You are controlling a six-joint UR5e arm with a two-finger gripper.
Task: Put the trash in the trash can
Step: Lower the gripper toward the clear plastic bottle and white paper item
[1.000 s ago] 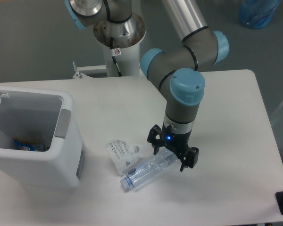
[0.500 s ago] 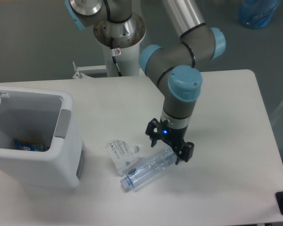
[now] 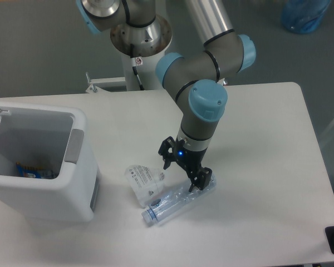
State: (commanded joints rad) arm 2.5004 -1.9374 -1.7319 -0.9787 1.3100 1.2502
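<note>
The trash is two pieces that lie on the white table (image 3: 267, 133), near its front edge and right of the trash can (image 3: 42, 164). The crushed clear bottle (image 3: 178, 200) lies slanted, with its bluish cap end low on the left. The small crumpled wrapper (image 3: 143, 179) sits just beside it, up and to the left, and seems to touch it. Both pieces are in the same spots as a second ago. The gripper (image 3: 185, 168) has moved left since then. Before, it hung over the right end of the bottle; now it is over the bottle's upper part, closer to the wrapper. Its two black fingers are spread apart and hold nothing. One finger is down near the bottle's right end. The trash can stands at the left, well apart from both pieces. Something blue lies at its bottom.
</note>
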